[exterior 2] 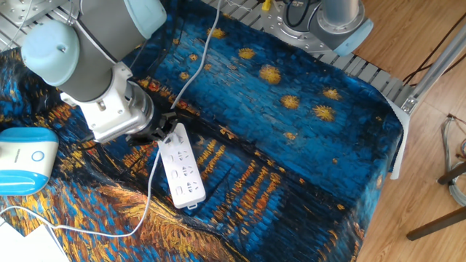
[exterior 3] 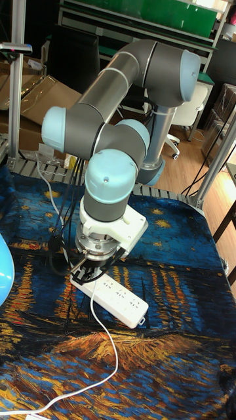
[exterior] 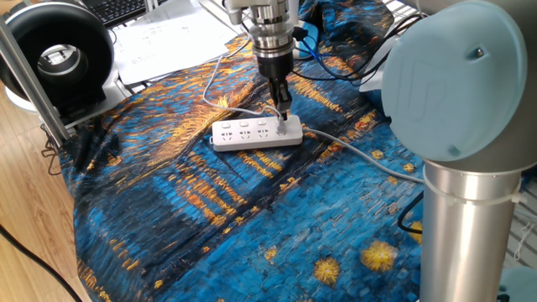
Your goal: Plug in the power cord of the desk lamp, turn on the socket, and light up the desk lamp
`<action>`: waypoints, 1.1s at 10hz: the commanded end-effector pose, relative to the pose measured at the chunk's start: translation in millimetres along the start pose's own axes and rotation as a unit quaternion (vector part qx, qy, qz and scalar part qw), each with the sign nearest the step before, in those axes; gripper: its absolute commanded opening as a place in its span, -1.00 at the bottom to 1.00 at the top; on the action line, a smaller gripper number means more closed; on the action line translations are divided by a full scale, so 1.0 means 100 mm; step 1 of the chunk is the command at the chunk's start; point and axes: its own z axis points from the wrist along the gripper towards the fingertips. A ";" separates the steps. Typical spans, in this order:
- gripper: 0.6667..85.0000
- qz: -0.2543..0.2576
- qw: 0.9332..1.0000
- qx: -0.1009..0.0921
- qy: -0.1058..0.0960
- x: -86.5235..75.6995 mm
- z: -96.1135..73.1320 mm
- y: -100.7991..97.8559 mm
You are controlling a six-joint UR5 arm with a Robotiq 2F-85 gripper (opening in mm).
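We see a wooden floor (exterior 2: 429, 182) beside the bench (exterior 2: 378, 80), and green shelving (exterior 3: 151, 16) behind a chair (exterior 3: 187, 115).

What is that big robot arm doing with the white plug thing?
The gripper is pressing down at one end of the socket, a white power strip lying on a blue painted cloth. The thin power cord runs from that end toward the desk lamp. The lamp doesn't look lit yet.

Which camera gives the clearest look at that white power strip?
The other fixed view: the white oblong power strip shows its outlet row from above. One fixed view shows it smaller; the tall view has the arm hiding one end.
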 end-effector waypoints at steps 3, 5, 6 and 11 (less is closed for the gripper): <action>-0.98 0.000 1.000 0.006 -0.008 -0.06 0.09 -0.08; -0.98 0.001 1.000 0.006 -0.002 -0.04 0.09 -0.08; -0.98 0.004 1.000 0.008 0.003 -0.01 0.08 -0.09; -0.98 0.033 0.999 0.020 0.023 -0.11 0.15 -0.18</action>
